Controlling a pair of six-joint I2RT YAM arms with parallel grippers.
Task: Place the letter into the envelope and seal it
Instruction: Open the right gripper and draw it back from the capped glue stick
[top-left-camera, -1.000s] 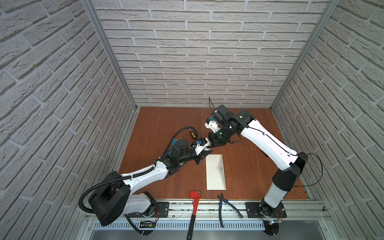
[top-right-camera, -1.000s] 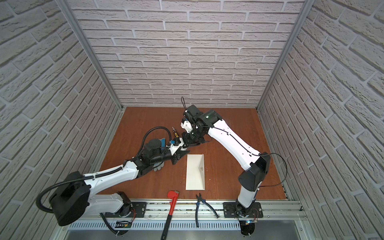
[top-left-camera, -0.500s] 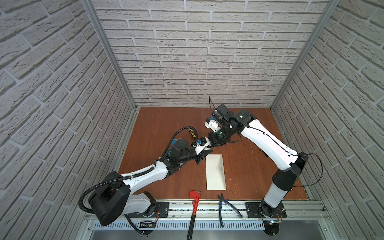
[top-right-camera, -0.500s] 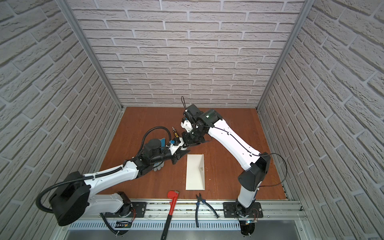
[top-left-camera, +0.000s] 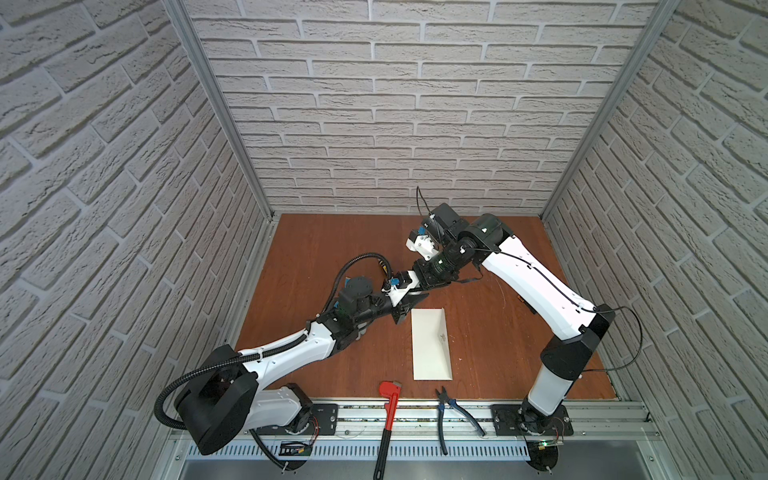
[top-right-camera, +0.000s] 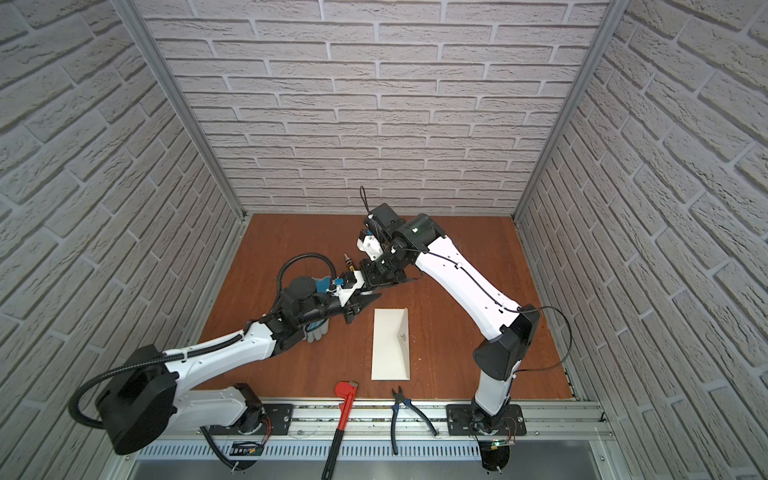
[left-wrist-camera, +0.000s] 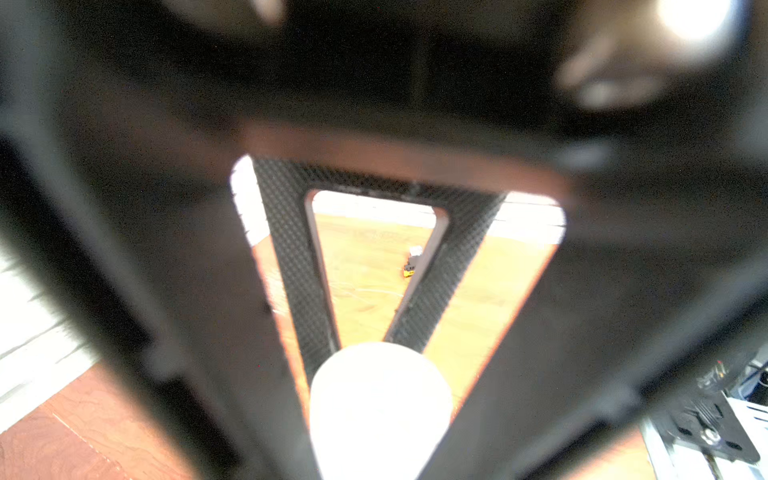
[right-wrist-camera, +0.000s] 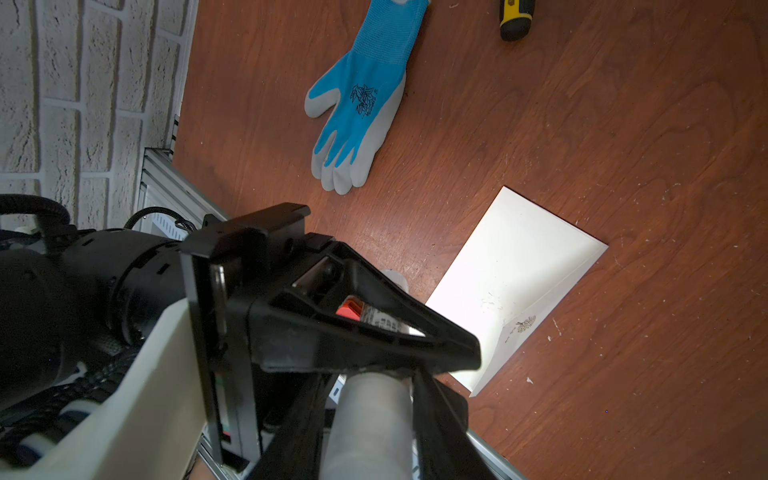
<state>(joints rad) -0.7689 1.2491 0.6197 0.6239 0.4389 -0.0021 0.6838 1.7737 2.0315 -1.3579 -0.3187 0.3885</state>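
L pincer (top-left-camera: 411, 307) & R pincer (top-left-camera: 422, 284) cross beside long cream paper envelope (top-left-camera: 428, 345); grips: can't tell. Blue-grey fabric glove (top-right-camera: 316, 332) half-hidden under L arm (top-right-camera: 249, 345).

The envelope (top-left-camera: 428, 349): long cream-white rect., flat on the brown wood table (top-left-camera: 490, 332). In both top views the envelope (top-right-camera: 388, 349) sits approx. 6 o'clock of table ctr, long axis 12–6. Shallow triangular flap (right-wrist-camera: 536, 309) on its 3 o'clock long edge, folded over the body, tip twd 9. Small leafy print (right-wrist-camera: 525, 323) at the tip. I can't tell if it's stuck down.
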